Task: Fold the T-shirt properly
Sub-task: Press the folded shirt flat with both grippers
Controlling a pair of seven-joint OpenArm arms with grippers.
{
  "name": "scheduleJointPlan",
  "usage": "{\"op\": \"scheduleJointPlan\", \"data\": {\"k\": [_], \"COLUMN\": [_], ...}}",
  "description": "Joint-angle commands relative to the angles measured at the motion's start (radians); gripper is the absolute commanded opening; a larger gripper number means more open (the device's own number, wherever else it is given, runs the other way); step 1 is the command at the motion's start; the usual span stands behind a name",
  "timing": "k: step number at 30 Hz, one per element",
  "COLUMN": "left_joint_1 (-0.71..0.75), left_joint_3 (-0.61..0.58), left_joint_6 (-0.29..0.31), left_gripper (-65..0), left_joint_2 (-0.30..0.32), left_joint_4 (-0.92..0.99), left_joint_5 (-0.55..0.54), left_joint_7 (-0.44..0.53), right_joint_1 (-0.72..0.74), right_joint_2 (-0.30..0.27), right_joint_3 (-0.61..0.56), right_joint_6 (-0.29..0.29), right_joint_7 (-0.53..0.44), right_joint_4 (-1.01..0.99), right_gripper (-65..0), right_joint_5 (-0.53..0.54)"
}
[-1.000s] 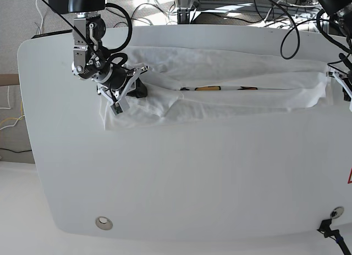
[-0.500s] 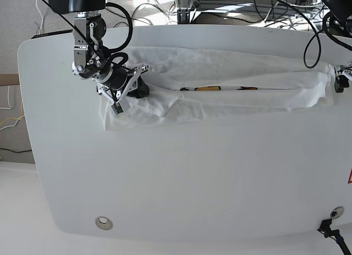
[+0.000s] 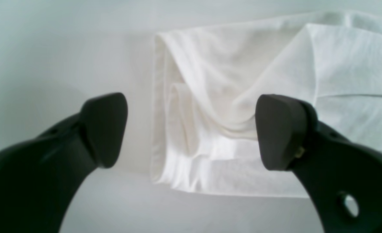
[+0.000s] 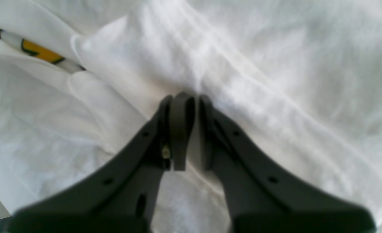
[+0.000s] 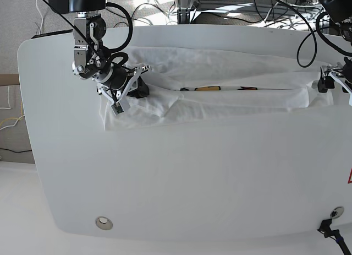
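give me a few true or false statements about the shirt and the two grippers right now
1. The left gripper is open, with nothing between its jaws. True.
2. The T-shirt lies spread out flat and unfolded. False: it is folded into a long band across the table, with only a thin strip of its coloured print showing.
3. The right gripper has its jaws almost together at a ridge of the shirt's cloth. True.
4. In the base view the left gripper is at the shirt's left end. False: it is at the right end there; the right gripper is at the left end.
5. The left gripper holds the shirt's folded edge off the table. False: the edge lies on the table between its open fingers.
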State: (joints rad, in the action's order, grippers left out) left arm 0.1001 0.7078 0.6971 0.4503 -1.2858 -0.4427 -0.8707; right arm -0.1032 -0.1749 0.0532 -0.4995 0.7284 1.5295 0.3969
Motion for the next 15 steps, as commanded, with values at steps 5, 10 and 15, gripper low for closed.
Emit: {"op": "scheduleJointPlan", "data": {"k": [5, 10, 15], "left_joint_1": [-0.049, -0.049, -0.043], "left_joint_3": [0.003, 0.0, -0.072], "left_joint_6": [0.001, 0.001, 0.001], "left_gripper": [-5.8, -6.0, -7.5], "left_joint_2": [0.028, 0.026, 0.02], "left_joint_4": [0.128, 0.148, 0.108], "left_joint_5": [-0.009, -0.008, -0.011], "left_joint_7": [0.02, 0.021, 0.021], "right_joint_1": [-0.002, -0.002, -0.002], "right_joint_2": [-0.008, -0.008, -0.008], "right_joint_3": [0.001, 0.001, 0.001], "right_joint_6": [0.009, 0.009, 0.009], "right_joint_7": [0.043, 0.043, 0.043], "right_joint_4": [-0.001, -0.001, -0.001], "right_gripper": [-56.8, -56.8, -56.8], "right_joint_5": [-0.04, -0.04, -0.039]}}
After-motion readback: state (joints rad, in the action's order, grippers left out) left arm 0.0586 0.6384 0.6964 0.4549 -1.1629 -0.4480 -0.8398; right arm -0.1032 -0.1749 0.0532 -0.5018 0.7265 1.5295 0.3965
